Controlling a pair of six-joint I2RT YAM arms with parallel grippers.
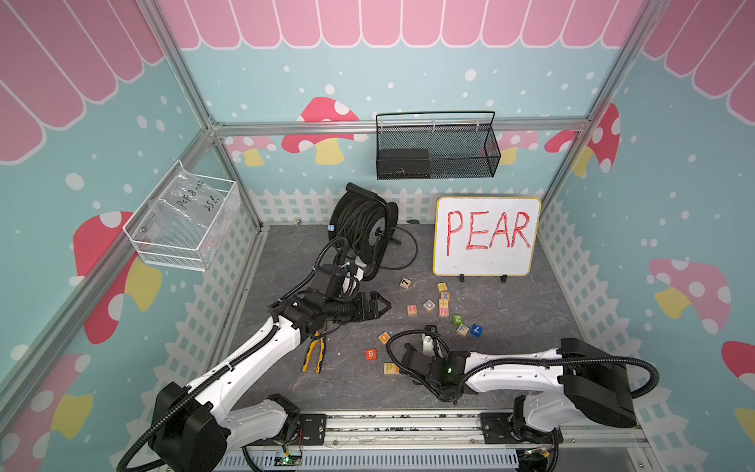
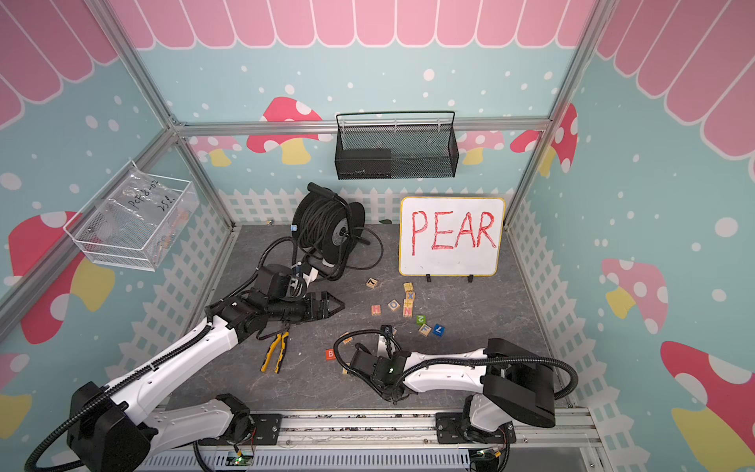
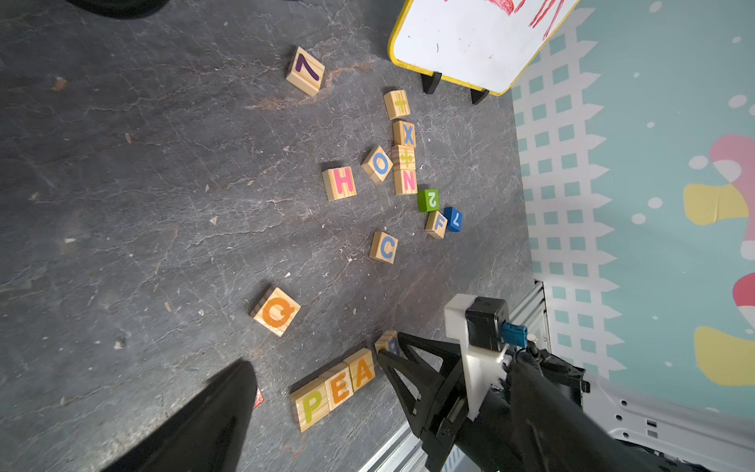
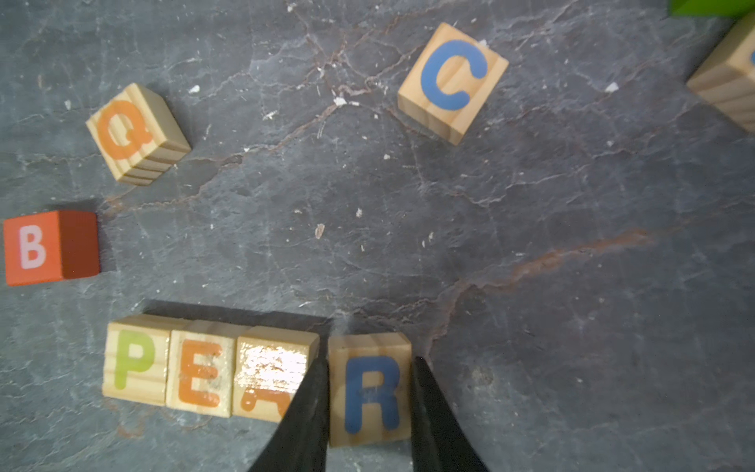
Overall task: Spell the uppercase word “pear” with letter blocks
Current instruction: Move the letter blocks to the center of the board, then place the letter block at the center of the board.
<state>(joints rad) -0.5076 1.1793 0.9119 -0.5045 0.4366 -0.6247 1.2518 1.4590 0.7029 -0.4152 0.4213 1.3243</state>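
Observation:
Three letter blocks lie side by side near the table's front edge: green P (image 4: 135, 359), orange E (image 4: 200, 380) and orange A (image 4: 271, 367), whose face glares white. The blue R block (image 4: 369, 404) stands at the row's end, just past the A. My right gripper (image 4: 369, 361) is shut on the R, and one black finger (image 4: 310, 400) fills the narrow gap between A and R. The left wrist view shows the same row, P (image 3: 312, 404) to A (image 3: 361, 370). My left gripper (image 1: 386, 304) hangs open and empty above the table's middle left.
A whiteboard reading PEAR (image 1: 486, 237) stands at the back right beside a black cable reel (image 1: 363, 229). Yellow pliers (image 1: 314, 351) lie under the left arm. A red B cube (image 4: 32, 247), a Q block (image 4: 130, 130), a C block (image 4: 453, 81) and several scattered blocks (image 1: 443, 304) lie beyond the row.

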